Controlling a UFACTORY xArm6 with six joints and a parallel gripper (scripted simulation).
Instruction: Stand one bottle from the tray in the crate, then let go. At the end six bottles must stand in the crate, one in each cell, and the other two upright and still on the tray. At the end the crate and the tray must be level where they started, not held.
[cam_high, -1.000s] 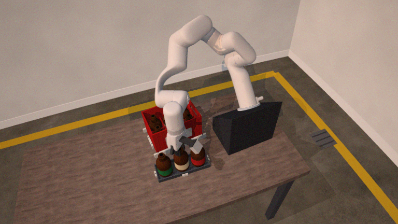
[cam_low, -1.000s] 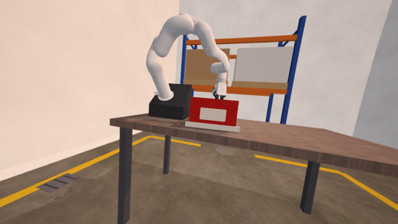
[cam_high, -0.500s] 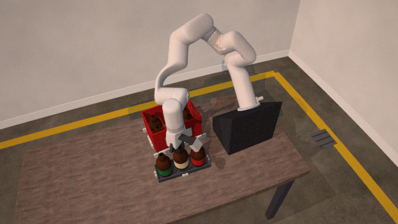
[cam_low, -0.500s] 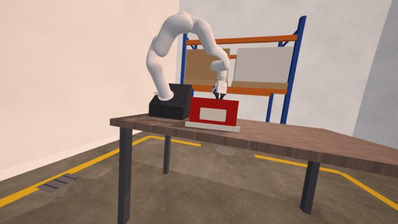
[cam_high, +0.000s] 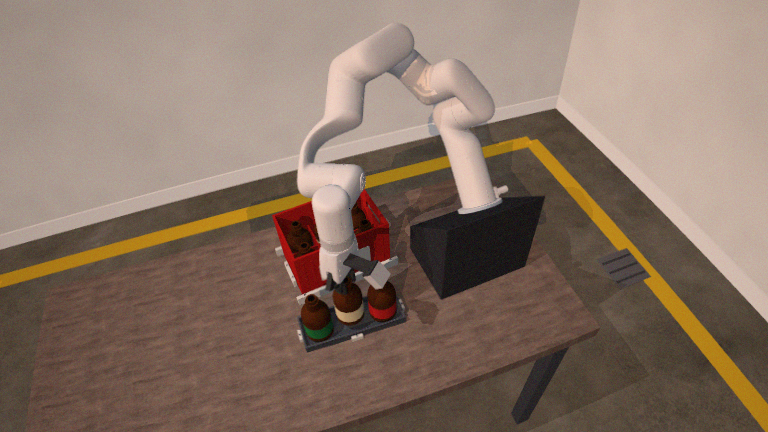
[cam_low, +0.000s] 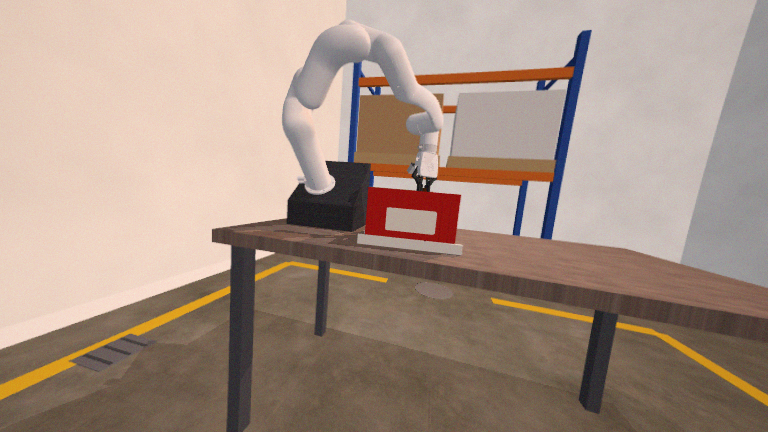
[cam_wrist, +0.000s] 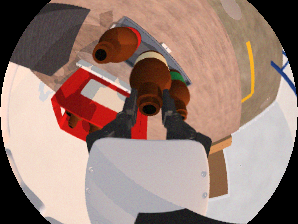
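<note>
My gripper (cam_high: 343, 281) (cam_low: 424, 187) (cam_wrist: 149, 96) is shut on the neck of the cream-labelled brown bottle (cam_high: 348, 306) (cam_wrist: 150, 78), the middle one of three on the grey tray (cam_high: 343, 340). A green-labelled bottle (cam_high: 315, 320) (cam_wrist: 178, 91) stands to its left and a red-labelled bottle (cam_high: 381, 303) (cam_wrist: 117, 44) to its right, both upright. The red crate (cam_high: 306, 266) (cam_low: 375, 214) (cam_wrist: 80, 100) stands just behind the tray with several brown bottles (cam_high: 298, 236) in its cells. My arm hides part of the crate's inside. In the exterior view the crate hides the tray.
The black pedestal (cam_high: 477, 247) (cam_low: 327, 204) that bears my arm stands to the right of the crate. A blue and orange shelf rack (cam_low: 558, 134) stands behind the table. The crate rests on a pale base (cam_low: 408, 244).
</note>
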